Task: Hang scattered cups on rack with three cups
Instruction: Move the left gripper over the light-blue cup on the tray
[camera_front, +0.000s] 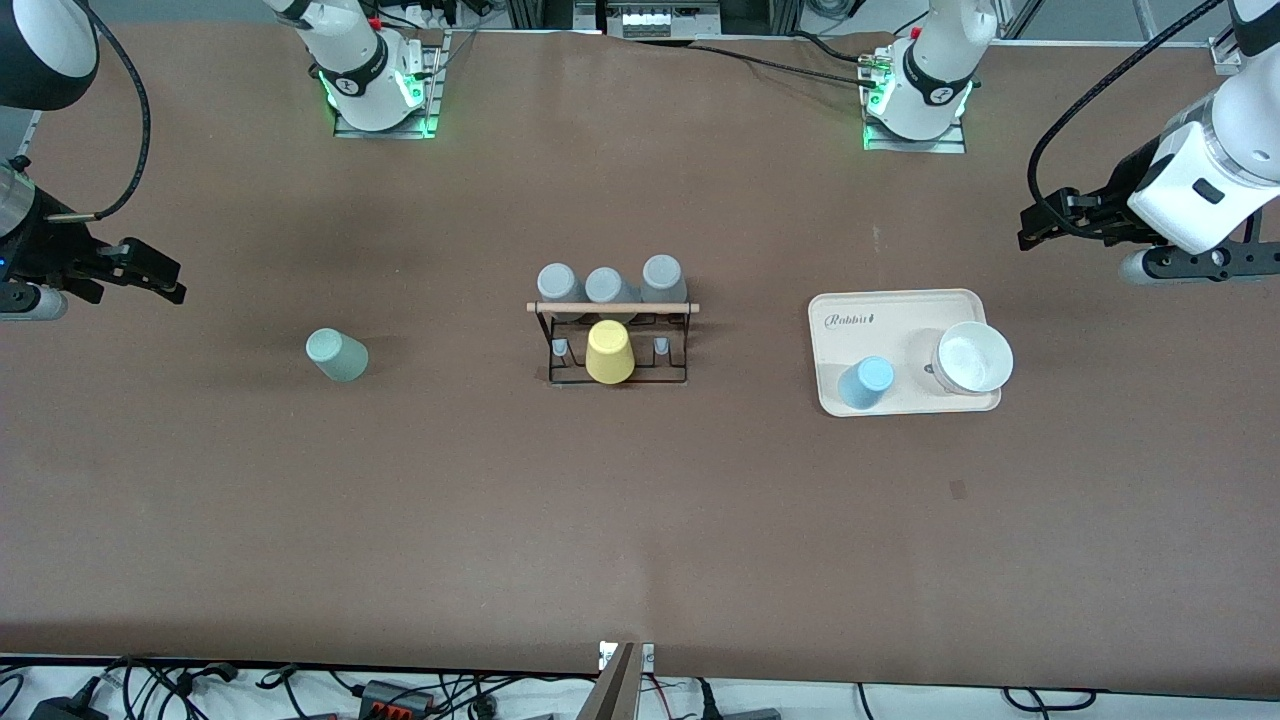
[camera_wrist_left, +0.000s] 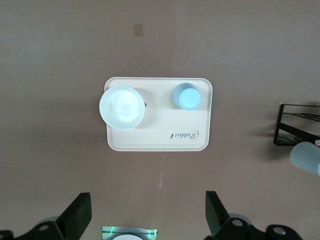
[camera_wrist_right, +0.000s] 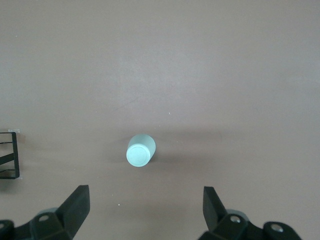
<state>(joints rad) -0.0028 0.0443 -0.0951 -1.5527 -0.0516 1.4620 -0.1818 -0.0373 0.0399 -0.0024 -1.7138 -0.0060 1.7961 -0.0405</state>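
Note:
A pale mint-green cup stands upside down on the brown table toward the right arm's end. A light blue cup stands upside down on a cream tray toward the left arm's end. Between them stands the black wire rack with a wooden dowel along its top. My right gripper hangs open and empty over bare table beside the mint cup. My left gripper hangs open and empty over bare table beside the tray.
Three grey cups sit upside down along the rack's row farther from the front camera, and a yellow cup sits on its nearer row. A white bowl shares the tray with the blue cup.

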